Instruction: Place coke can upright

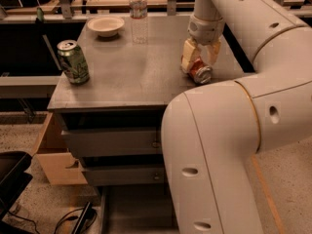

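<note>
Camera view, left to right, as you have it:

1. Green aluminium drink can (73, 61), upright near the left edge of the grey metal table top (126, 77).
2. Shallow white bowl (105, 25) at the far edge; its white inside and the front of its outer wall show.
3. Clear plastic water bottle (138, 12), upright just right of the bowl.
4. Red-orange coke can (199, 71), lying on its side at the table's right, long axis far-left to near-right, silver end facing you.
5. Gripper (200, 56) directly over it, cream fingers (188, 55) parted, straddling the can's far end.
</note>
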